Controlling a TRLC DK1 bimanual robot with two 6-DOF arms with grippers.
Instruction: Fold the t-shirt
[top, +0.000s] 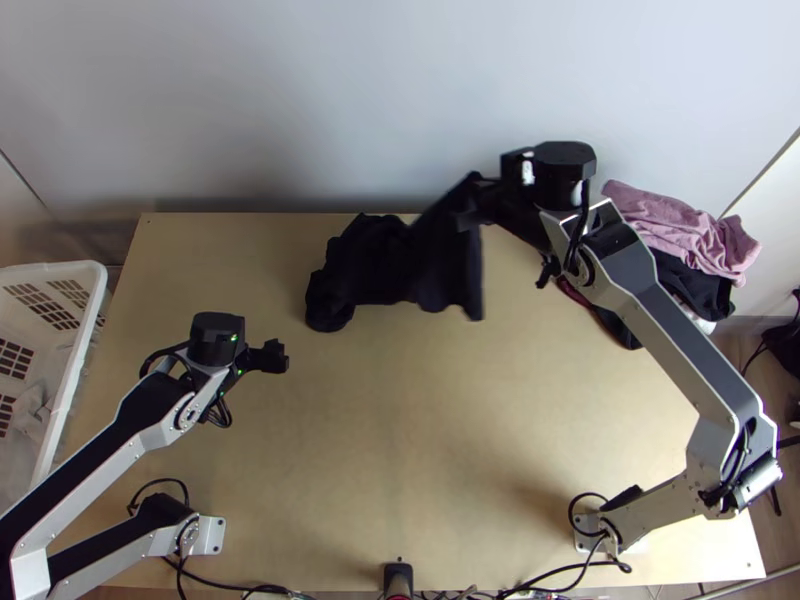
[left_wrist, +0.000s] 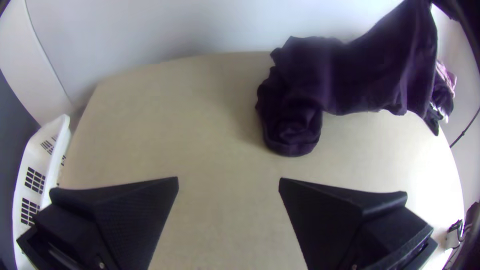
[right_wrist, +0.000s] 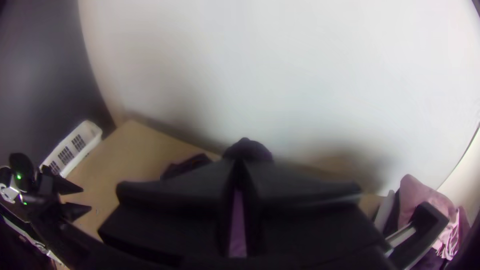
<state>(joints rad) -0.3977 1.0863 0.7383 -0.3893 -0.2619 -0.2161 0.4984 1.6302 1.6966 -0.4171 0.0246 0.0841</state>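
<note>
The dark t-shirt (top: 385, 260) is on the far side of the tabletop (top: 400, 430), near the wall (top: 400, 100). It makes a long, messy shape that goes from side to side. Its left end is a bunched-up lump on the wood. Its right end goes up into the air, because the right claw (top: 472, 198) is pinched tight on that end. I can't tell if that bit is a sleeve, the neck or the bottom.

The left claw (left_wrist: 228, 182) is wide, with nothing in it. From there, the shirt is farther back and over to the right. The lumpy end is the closest part to it, and the two are well apart. So the left arm is the near one for the lump, and the right arm has the other end.

I think the job is only starting, as the shirt has no neat fold. A good next move may be for the left claw to go back and right to get the lump, so both arms can pull the shirt flat, side to side. The lump looks thick, so the claw could grab too many layers.

A white basket (top: 98, 290) is by the left edge, and pink cloth (top: 690, 235) is in a pile at the far right.
</note>
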